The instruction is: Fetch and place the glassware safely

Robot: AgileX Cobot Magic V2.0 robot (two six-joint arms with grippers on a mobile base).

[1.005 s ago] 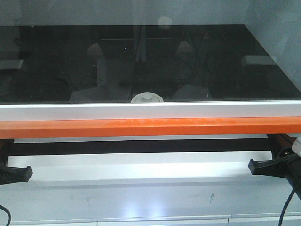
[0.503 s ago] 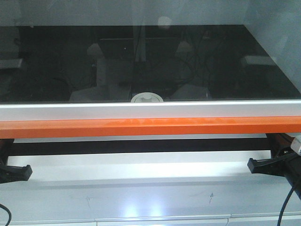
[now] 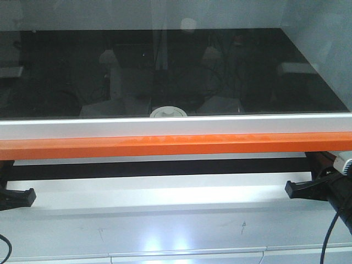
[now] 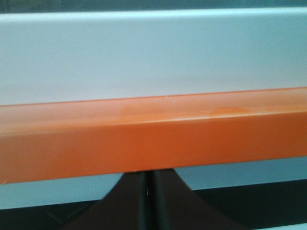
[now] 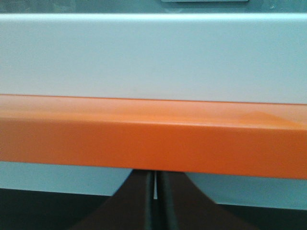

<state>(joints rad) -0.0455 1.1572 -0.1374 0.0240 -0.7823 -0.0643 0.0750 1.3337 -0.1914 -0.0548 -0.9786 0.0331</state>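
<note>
Both your claws are closed, fingers pressed together with nothing between them. The left gripper (image 4: 149, 178) and the right gripper (image 5: 155, 178) sit just under the one orange bar (image 3: 176, 145), well apart. Above it run one white frame (image 3: 176, 128) and one dark glass pane (image 3: 165, 71). The single jar (image 3: 169, 113) stands behind the pane at centre, with only its cream lid showing.

One white-lidded jar (image 3: 169, 112) sits behind one dark glass pane (image 3: 176, 66). One orange bar (image 3: 176, 146) crosses the front. Two grippers are in view: one left gripper (image 3: 28, 196) and one right gripper (image 3: 290, 190)
</note>
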